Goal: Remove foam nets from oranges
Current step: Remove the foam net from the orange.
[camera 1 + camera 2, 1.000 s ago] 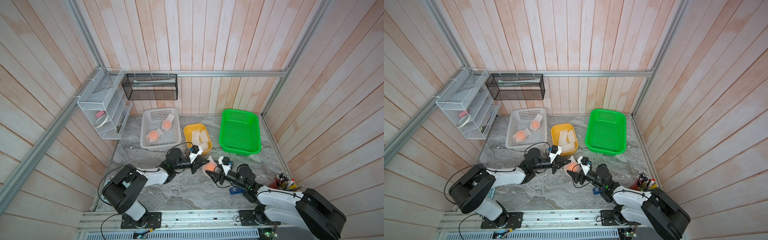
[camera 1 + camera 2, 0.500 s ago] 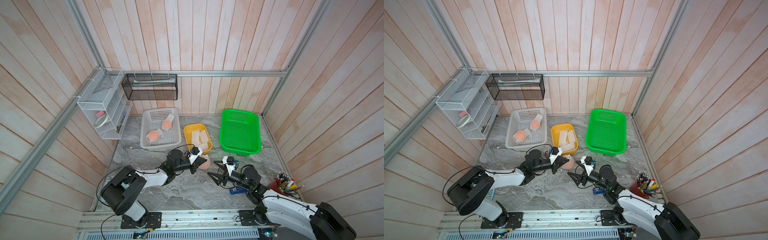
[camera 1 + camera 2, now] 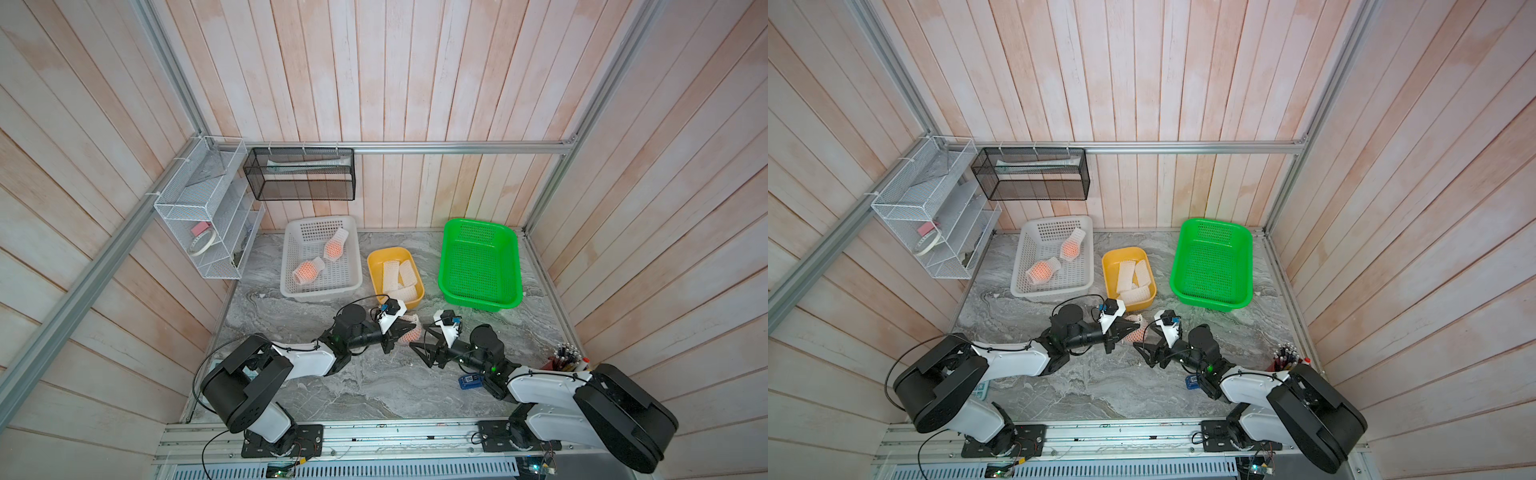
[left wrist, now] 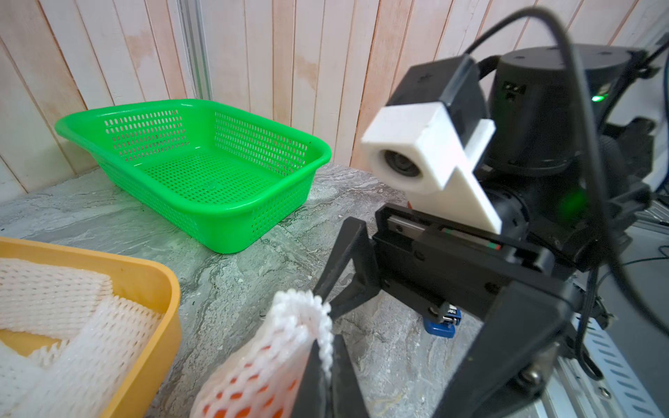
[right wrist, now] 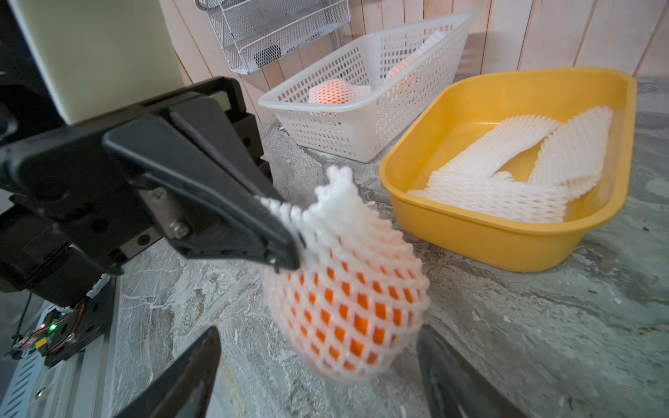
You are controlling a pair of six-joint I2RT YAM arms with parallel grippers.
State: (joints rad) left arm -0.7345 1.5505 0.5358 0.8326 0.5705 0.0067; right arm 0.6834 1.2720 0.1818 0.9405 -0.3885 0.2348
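Observation:
One orange [image 5: 354, 307], wrapped in a white foam net [image 5: 336, 202], hangs just above the table between the two arms; both top views show it [image 3: 411, 334] [image 3: 1136, 333]. My left gripper [image 4: 325, 362] [image 5: 286, 249] [image 3: 404, 328] is shut on the net's upper edge, which is pinched flat between its fingers. My right gripper [image 5: 318, 334] [image 3: 419, 336] is open, with a finger on each side of the orange and touching neither side. Two more netted oranges [image 3: 307, 270] [image 3: 334, 247] lie in the white basket [image 3: 322, 291].
A yellow tub [image 3: 376, 274] behind the grippers holds several empty foam nets [image 3: 399, 276]. A green basket [image 3: 480, 303] stands to its right. A small blue item [image 3: 469, 380] and a pen cup [image 3: 565, 361] sit by the right arm. Wire shelves hang on the back left walls.
A second ago the right gripper stood close around the netted orange. It opened wider, drew back, then came forward again. The left gripper kept its hold on the net, sinking slightly.

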